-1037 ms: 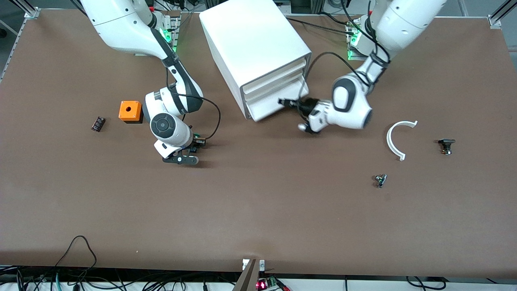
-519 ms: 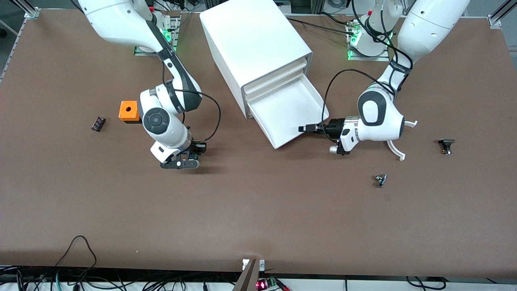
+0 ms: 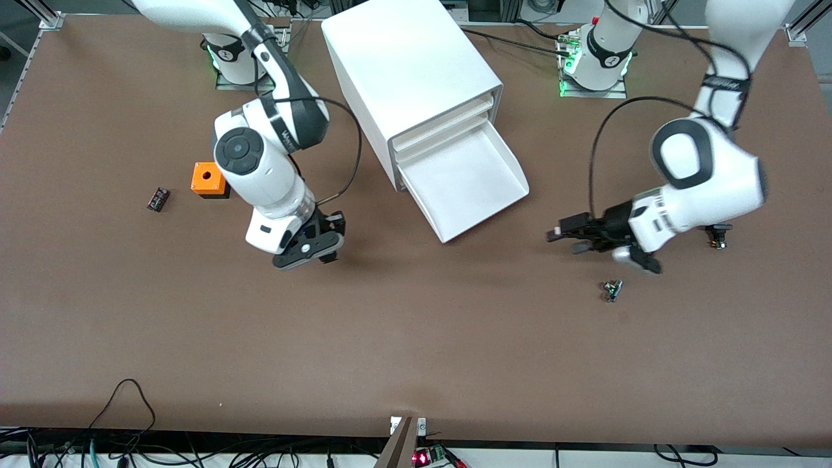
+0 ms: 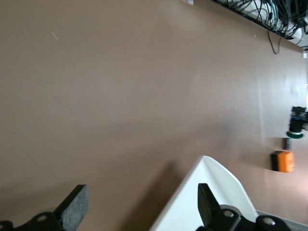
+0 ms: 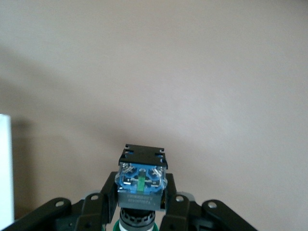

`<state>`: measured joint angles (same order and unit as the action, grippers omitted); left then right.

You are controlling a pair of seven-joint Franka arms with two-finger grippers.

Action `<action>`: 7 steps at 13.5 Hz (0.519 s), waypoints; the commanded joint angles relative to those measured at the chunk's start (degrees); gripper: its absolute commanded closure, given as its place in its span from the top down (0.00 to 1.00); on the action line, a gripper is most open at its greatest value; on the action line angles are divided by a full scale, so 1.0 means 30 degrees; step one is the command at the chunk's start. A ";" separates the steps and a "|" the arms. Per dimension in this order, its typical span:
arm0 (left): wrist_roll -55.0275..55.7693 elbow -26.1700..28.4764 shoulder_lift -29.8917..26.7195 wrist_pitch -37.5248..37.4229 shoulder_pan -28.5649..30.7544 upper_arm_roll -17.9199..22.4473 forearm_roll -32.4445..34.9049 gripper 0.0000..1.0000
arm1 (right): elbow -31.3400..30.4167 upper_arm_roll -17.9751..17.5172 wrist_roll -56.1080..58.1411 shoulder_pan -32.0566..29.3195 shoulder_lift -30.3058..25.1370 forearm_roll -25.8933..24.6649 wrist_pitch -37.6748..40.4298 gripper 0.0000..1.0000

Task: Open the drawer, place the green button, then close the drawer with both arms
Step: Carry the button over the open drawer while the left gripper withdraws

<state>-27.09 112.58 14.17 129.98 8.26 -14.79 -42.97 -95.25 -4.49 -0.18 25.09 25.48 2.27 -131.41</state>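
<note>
right hand (image 5: 139,211): clamped on button (image 5: 141,180) | left hand (image 4: 139,207): fingers apart, holding nothing

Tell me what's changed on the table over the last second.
The left gripper pulled the bottom drawer out of the cabinet, let go, and has backed off toward its own end of the table with its fingers open. The right gripper, shut on the button, has lifted it off the table. The orange box and the small parts stayed put.
</note>
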 commanded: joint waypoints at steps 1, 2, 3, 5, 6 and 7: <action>0.0270 -0.0459 -0.2489 -0.2441 0.0291 0.1351 0.3789 1.00 | 0.1160 -0.0962 0.2832 0.0101 0.0119 0.0181 0.0384 0.32; 0.0387 -0.1916 -0.2786 -0.4372 0.0321 0.1965 0.5806 1.00 | 0.1599 -0.1053 0.3335 0.0508 0.0206 0.0210 0.0413 0.32; 0.0533 -0.3439 -0.3050 -0.5842 0.0321 0.2261 0.8408 1.00 | 0.1864 -0.1257 0.3775 0.0948 0.0236 0.0210 0.0413 0.32; 0.2543 -0.5728 -0.3520 -0.9353 0.0321 0.2673 1.1934 1.00 | 0.3236 -0.1698 0.5528 0.1971 0.0993 0.0152 0.0471 0.32; 0.4296 -0.6667 -0.3493 -1.0764 0.0292 0.2675 1.3486 1.00 | 0.3766 -0.1698 0.6552 0.2528 0.1317 0.0122 0.0501 0.32; 0.5706 -0.7054 -0.3492 -1.1475 0.0147 0.2559 1.4865 1.00 | 0.4322 -0.1698 0.7607 0.3143 0.1698 0.0151 0.0530 0.32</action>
<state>-17.14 95.54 2.36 100.32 9.43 -6.61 -5.35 -87.66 -9.75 16.80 31.73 27.13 2.27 -131.22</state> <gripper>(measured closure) 0.000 0.581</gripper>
